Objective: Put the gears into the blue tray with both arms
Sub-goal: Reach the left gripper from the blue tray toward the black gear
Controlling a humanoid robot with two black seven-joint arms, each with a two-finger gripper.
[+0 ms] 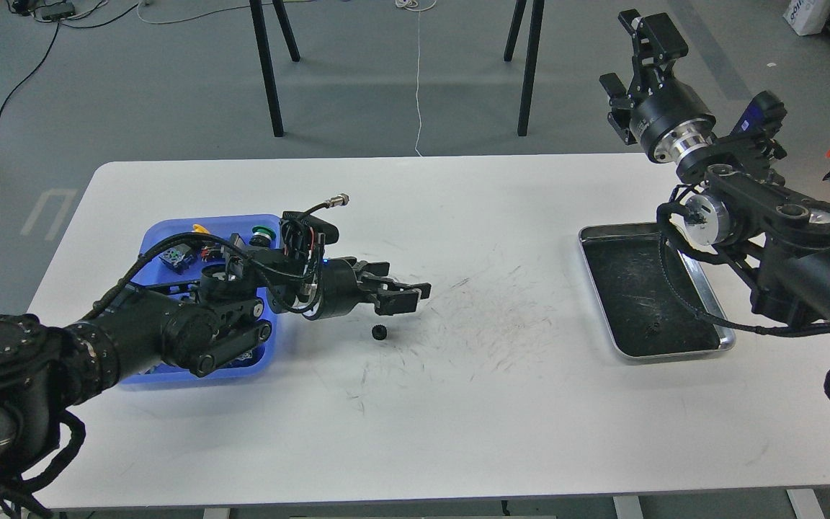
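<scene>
- Gear (379, 331) lies on bare tabletop (458, 404), just below and slightly left of the left claw (415, 294); that arm is far nearer.
- Left claw: holds nothing; how far its fingers are parted, I cannot tell.
- Right claw (635, 79): raised, well apart, parted, empty.
- Blue tray (163, 231) sits left; open room between.
- Possible second gear (651, 330) in steel tray (674, 353).

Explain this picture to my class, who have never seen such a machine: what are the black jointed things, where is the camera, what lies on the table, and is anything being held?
The camera sits in a robot's head, looking down at a white table. The black jointed things are its two arms. Each ends in a two-finger end effector. The left end effector reaches out low over the table, holding nothing. The right end effector is raised beyond the table, open and empty. One small black gear lies on the table just below the left end effector. Another dark speck, perhaps a second gear, lies in the steel tray. The blue tray holds assorted small parts.
</scene>
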